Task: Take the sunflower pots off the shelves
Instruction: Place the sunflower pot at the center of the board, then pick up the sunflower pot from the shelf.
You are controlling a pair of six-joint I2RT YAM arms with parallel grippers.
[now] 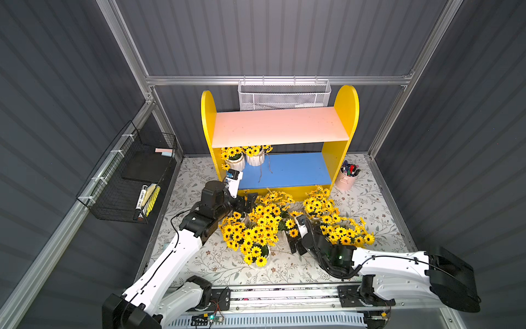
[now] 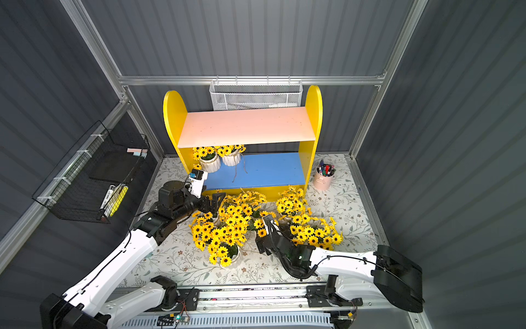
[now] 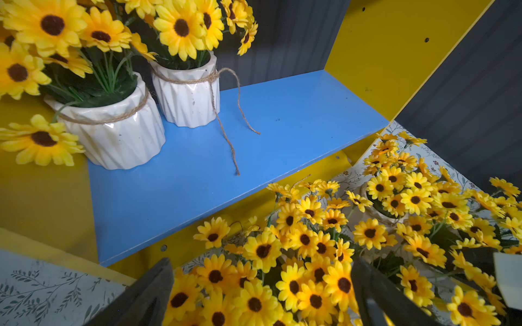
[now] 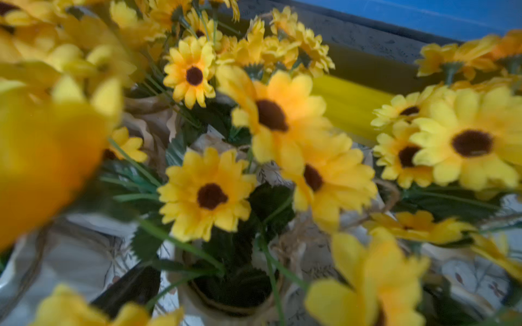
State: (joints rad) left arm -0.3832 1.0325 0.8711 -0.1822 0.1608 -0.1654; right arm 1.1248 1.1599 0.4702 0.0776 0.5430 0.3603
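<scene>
Two sunflower pots [image 1: 237, 163] are on the shelves [image 1: 345, 114], both upright at the left end of the blue lower board [image 1: 296, 169], under the pink upper board [image 1: 279, 125]. In the left wrist view the bigger-looking pot [image 3: 113, 135] sits by the yellow side panel. The second pot [image 3: 187, 96] is just beside it, touching or nearly so. Loose twine [image 3: 226, 127] from the second pot's rim trails across the blue board.

The other pots are on the bench [image 1: 284, 270], bunched right in front of the shelves. One clump [image 1: 256, 225] is left of centre, another [image 1: 327, 216] to its right. The blooms overlap and most pot bodies are hidden, so I can't count them. The frontmost pot [image 1: 260, 252] looks upright.

Left claw [image 1: 247, 200] is over the left clump's far edge, just in front of the shelves' bottom rail. Its fingers are spread wide and it grips nothing. The left wrist view [image 3: 261, 264] shows only blooms below the gap.

Right claw [image 1: 296, 245] is low between the two clumps, on the near side. The right wrist view is blurred. One dark finger [image 4: 127, 288] shows there, clear of a pot rim [image 4: 226, 304]. Both top views show two fingers apart, so it is spread, and I see nothing pinched.

A pink cup of pens [image 1: 347, 178] stands on the bench just right of the shelves. A white mesh basket [image 1: 284, 96] hangs on the rear rail behind the shelves. A black wire basket [image 1: 128, 176] hangs on the left wall with markers inside.
</scene>
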